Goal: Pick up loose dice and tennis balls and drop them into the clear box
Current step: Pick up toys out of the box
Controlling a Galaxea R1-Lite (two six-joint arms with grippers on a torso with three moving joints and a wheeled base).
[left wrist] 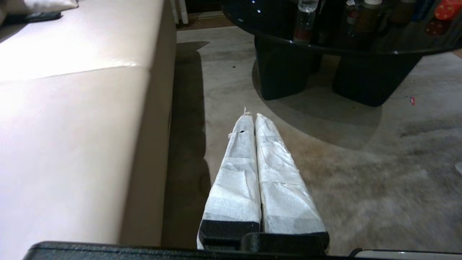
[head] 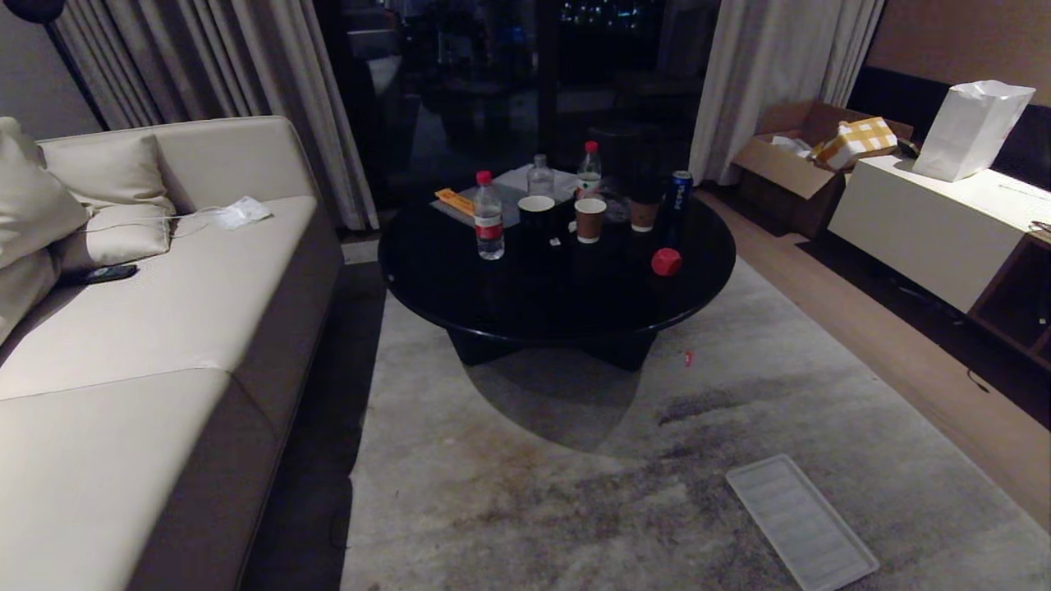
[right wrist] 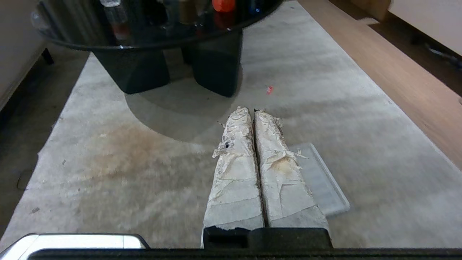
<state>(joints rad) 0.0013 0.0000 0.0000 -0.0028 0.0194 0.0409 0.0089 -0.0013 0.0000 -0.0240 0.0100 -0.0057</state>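
A red die (head: pixel 666 262) sits near the right front edge of the round black coffee table (head: pixel 460 279); the same die (left wrist: pixel 447 9) shows far off in the left wrist view and again (right wrist: pixel 223 5) in the right wrist view. The tennis balls and the clear box are out of view. My left gripper (left wrist: pixel 252 116) hangs shut and empty over the rug beside the sofa. My right gripper (right wrist: pixel 251 110) is also shut and empty, low over the rug in front of the table. Neither arm appears in the head view.
A cream sofa (head: pixel 148 345) runs along the left. Bottles, paper cups and a blue can (head: pixel 680 193) crowd the table's far side. A flat ribbed clear panel (head: pixel 800 521) lies on the rug at the right. A cardboard box (head: pixel 788 168) and white cabinet (head: pixel 928 217) stand at the right.
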